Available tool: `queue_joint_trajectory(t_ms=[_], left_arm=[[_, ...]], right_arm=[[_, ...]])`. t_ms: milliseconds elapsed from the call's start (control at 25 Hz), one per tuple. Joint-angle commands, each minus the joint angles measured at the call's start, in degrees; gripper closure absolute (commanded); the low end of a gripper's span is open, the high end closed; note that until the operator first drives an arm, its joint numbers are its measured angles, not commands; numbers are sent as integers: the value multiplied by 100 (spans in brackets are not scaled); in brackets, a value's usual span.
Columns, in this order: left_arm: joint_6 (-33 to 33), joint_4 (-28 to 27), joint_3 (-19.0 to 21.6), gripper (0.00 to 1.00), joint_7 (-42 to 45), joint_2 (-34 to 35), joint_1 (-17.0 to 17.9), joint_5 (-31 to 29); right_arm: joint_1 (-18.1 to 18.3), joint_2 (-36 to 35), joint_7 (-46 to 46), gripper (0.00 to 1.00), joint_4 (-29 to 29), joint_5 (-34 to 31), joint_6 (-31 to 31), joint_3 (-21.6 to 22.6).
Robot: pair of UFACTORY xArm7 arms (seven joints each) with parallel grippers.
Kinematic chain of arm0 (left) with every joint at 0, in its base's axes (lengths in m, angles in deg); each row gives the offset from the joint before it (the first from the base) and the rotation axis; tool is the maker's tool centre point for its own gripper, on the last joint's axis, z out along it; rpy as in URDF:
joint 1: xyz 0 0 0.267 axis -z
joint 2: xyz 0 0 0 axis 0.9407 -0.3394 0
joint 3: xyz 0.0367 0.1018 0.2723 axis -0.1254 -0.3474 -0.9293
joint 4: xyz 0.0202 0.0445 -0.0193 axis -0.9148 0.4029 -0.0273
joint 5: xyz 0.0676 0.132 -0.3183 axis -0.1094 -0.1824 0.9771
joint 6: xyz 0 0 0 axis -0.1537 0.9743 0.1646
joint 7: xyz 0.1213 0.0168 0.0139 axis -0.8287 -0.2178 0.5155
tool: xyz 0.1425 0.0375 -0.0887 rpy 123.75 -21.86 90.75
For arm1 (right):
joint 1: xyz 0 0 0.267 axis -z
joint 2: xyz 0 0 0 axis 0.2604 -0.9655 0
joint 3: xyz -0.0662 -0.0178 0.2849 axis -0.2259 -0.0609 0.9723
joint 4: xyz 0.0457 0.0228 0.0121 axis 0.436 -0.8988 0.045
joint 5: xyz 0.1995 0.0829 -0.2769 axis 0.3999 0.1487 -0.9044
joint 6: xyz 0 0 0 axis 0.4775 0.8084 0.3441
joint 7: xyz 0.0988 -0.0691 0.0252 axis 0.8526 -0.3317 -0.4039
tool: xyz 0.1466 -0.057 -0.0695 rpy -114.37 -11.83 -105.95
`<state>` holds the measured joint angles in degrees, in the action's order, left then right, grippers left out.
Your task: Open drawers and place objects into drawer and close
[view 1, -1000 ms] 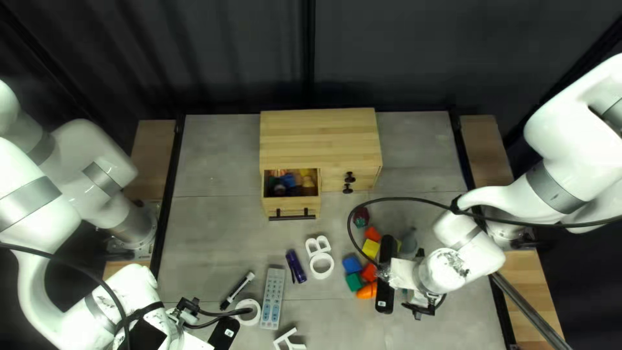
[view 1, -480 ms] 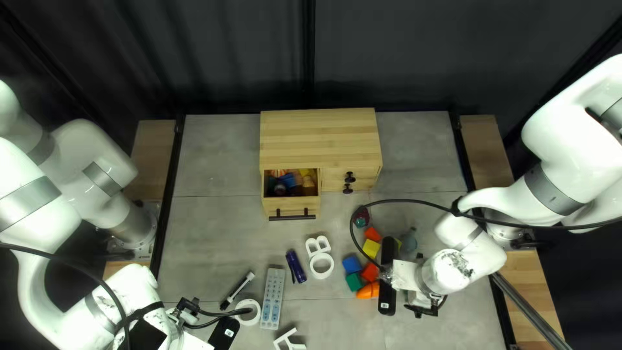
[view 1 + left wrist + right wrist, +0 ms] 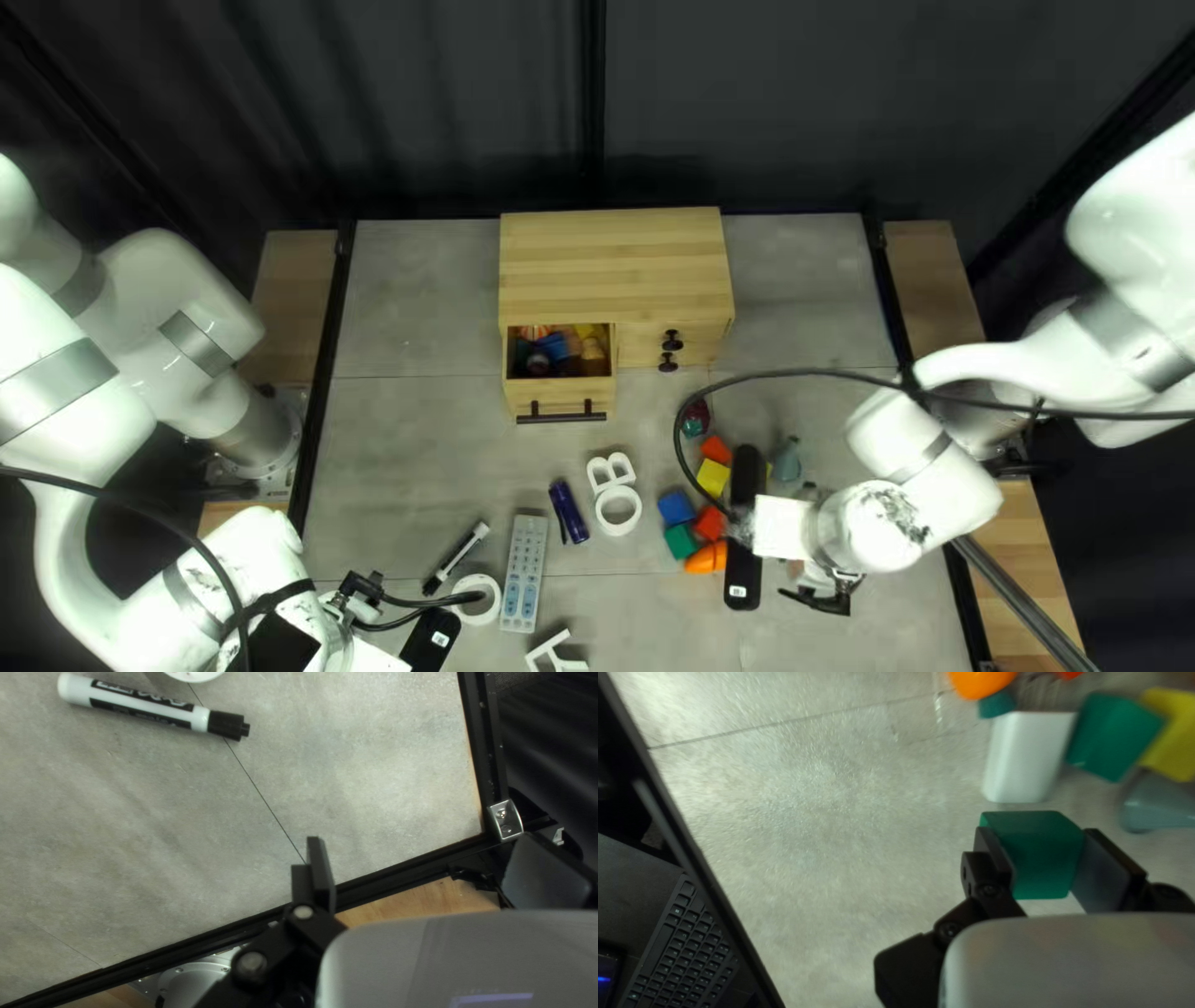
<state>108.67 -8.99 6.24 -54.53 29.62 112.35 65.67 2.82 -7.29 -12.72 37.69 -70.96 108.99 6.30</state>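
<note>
A wooden cabinet (image 3: pixel 616 268) has its left drawer (image 3: pixel 560 396) pulled out, with several coloured objects inside. My right gripper (image 3: pixel 828 591) is at the right of the top left view, fingertips hidden, beside the loose blocks. In the right wrist view my right gripper (image 3: pixel 1044 862) is shut on a green block (image 3: pixel 1033 849), a pad on each side. Ahead of it lie a white block (image 3: pixel 1027 756) and another green block (image 3: pixel 1115 734). My left gripper (image 3: pixel 361 589) is at the lower left; in the left wrist view my left gripper (image 3: pixel 433 868) stands open, nothing between its fingers.
A marker (image 3: pixel 456 558), white tape roll (image 3: pixel 477 600), remote (image 3: pixel 524 573), purple pen-like object (image 3: pixel 569 512) and white letter B (image 3: pixel 610 469) lie mid-table. Red, yellow, blue and orange pieces (image 3: pixel 706 556) sit left of the right arm's black camera bar. A cable arcs above them.
My right arm's wrist and forearm have shifted slightly toward the right of the top left view, uncovering more of a grey-green object. The left arm and the open drawer have stayed put.
</note>
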Motion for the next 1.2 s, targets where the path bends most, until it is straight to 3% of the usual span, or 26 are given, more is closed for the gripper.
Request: queue_joint_trajectory(t_ms=[40,160,400,680,1000,1040,1080,1120,1200], left_arm=[[0,0,0,0,0,0,0,0],[0,0,0,0,0,0,0,0],[0,0,0,0,0,0,0,0],[0,0,0,0,0,0,0,0],[0,0,0,0,0,0,0,0],[0,0,0,0,0,0,0,0],[0,0,0,0,0,0,0,0],[0,0,0,0,0,0,0,0],[0,0,0,0,0,0,0,0]], right_arm=[[315,-354,-648,97,1086,-882,726,-228],[532,-738,-1299,97,1628,-1560,684,-451],[900,-1012,-2054,97,1838,-2426,-31,-820],[1088,-1486,-2057,97,2041,-3070,-774,-1047],[1199,-1779,-1846,87,1988,-3455,-1425,-1194],[1204,-1799,-1860,46,2012,-3453,-1433,-1196],[1213,-1827,-1869,31,2042,-3461,-1456,-1203],[1223,-1829,-1865,0,2034,-3478,-1491,-1213],[1243,-1819,-1843,0,1992,-3511,-1559,-1232]])
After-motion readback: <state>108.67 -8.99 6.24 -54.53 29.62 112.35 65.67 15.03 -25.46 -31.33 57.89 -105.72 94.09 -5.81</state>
